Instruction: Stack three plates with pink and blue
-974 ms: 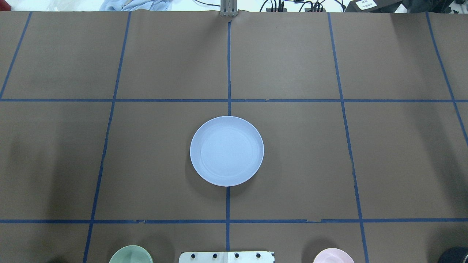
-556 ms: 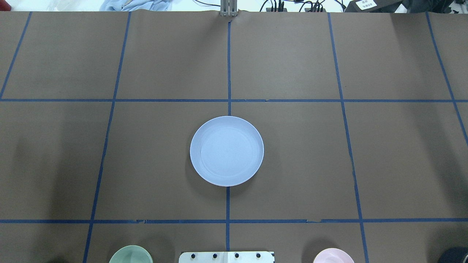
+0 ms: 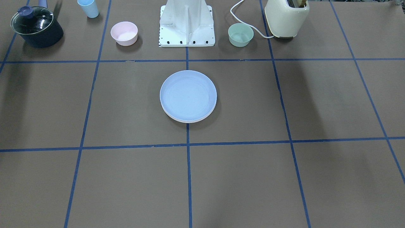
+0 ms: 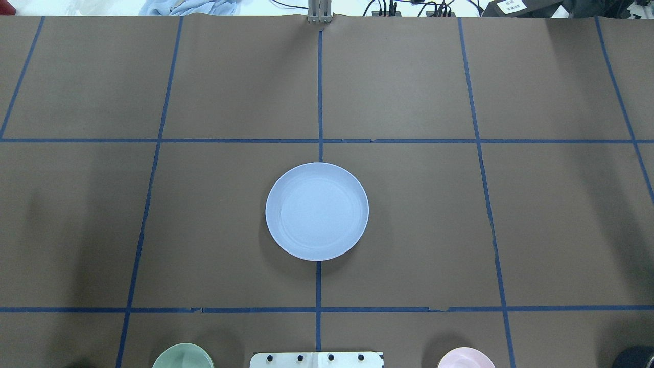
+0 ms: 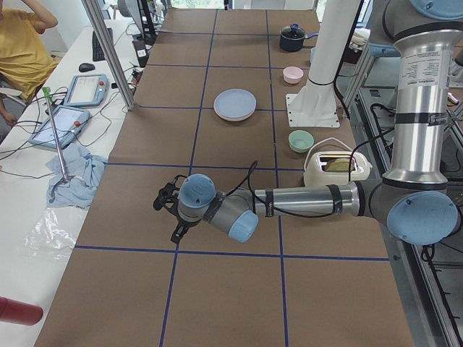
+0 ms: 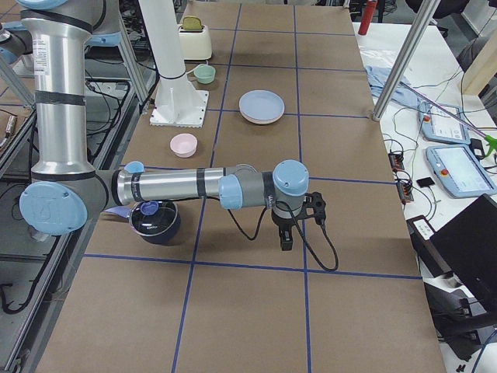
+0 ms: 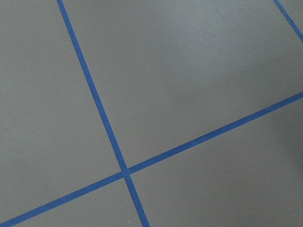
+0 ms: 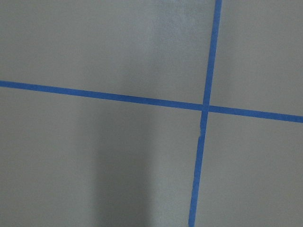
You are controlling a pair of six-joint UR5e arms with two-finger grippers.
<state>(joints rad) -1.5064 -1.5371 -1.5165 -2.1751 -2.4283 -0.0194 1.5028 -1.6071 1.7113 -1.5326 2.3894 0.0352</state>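
Note:
A pale blue plate point(image 4: 317, 211) lies in the middle of the table, on top of a stack point(image 3: 188, 95). In the front-facing view, pale rims of plates under it point(image 3: 190, 120) show at its near edge; they look pinkish and whitish. The stack also shows in the exterior left view point(image 5: 234, 105) and the exterior right view point(image 6: 262, 106). My left gripper point(image 5: 168, 213) hangs high over bare table far to my left. My right gripper point(image 6: 301, 224) hangs well above the table far to my right. Both show only in the side views, and both are open. Both wrist views show only table and tape.
Near my base point(image 3: 187, 28) stand a small pink bowl point(image 3: 124, 33), a mint-green bowl point(image 3: 240, 34), a cream toaster point(image 3: 286, 17), a lidded dark pot point(image 3: 36, 27) and a blue cup point(image 3: 88, 8). A person point(image 5: 22, 50) sits beyond the table's far edge.

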